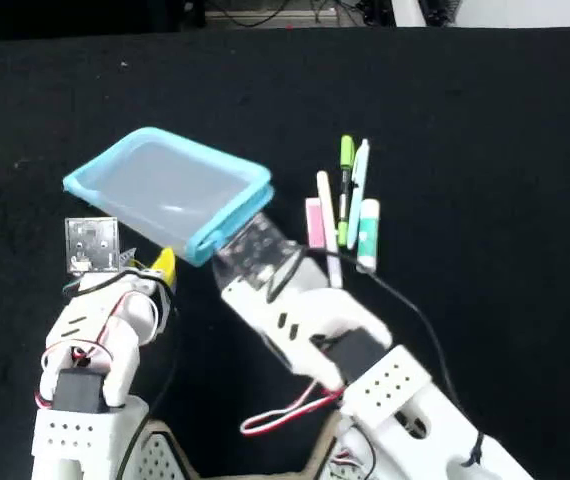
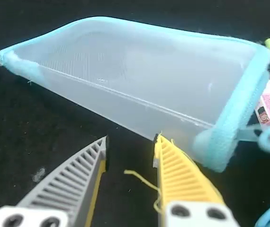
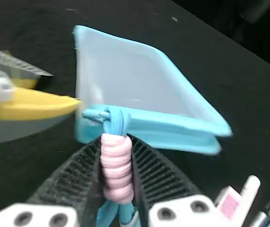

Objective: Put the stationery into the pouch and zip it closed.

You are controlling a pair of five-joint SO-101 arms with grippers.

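On the black desk, left of the middle: a see-through pouch with a blue rim, tilted up by the right tool. Just right of it, near but apart: the stationery, laid side by side. A green marker, thin white pens, a short pink block, a white and teal stick. All of it outside the pouch, so nothing packed yet.

At the pouch's near right corner: the right tool, black fingers squeezed shut on a pink curly pull. Tied to the zip by a blue cord.

At the pouch's near edge: the left tool, grey and yellow fingers spread apart, holding nothing. Tips just beside the rim, the yellow one maybe touching; hard to tell.

Looks like the very first step: getting the zip open. Mouth open or shut: cannot tell.

Next, most likely: close the left tool on the near rim to stop the pouch from sliding. Then drag the pull along the zip with the right tool, slow and straight, with no jerk on the cord. After that, pick up the stationery one piece at a time.

As for writing: some print on the pink block's label and small marks down the marker, all too tiny to read. No words to make out on the pouch.
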